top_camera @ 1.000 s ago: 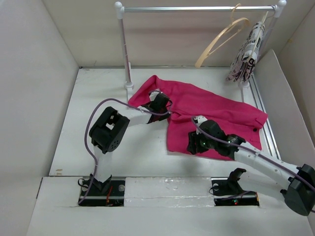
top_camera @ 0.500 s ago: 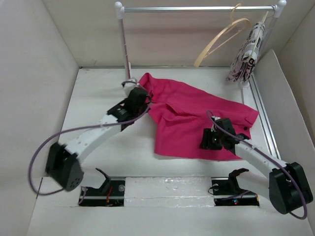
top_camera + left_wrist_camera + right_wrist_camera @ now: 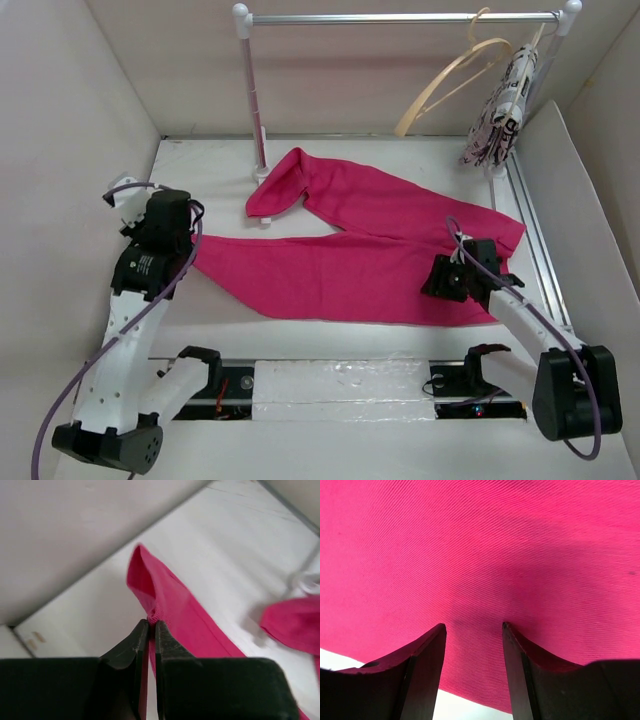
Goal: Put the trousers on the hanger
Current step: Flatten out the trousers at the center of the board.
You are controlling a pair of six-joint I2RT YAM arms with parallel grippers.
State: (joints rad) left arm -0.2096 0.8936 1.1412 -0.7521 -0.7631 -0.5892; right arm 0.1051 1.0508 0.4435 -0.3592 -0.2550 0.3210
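Below the rail [image 3: 400,17], where the hanger [image 3: 430,90] hangs, the trousers [image 3: 350,280] lie spread — my left gripper [image 3: 151,625] clenched on one leg's hem to pull it straight, my right gripper [image 3: 474,627] parted over the waist end, likely pinning it.

Table [image 3: 300,330]: white, flat, walled at its left, far and right edges, with a metal track [image 3: 535,240] along the right edge. Trousers [image 3: 380,240]: magenta, spread across the middle, wider end toward the right edge. One leg reaches to the left edge with its tip raised off the surface, the other angles toward the far edge. Rail [image 3: 258,120]: white, left post standing at the far edge, just beside that second leg's end.
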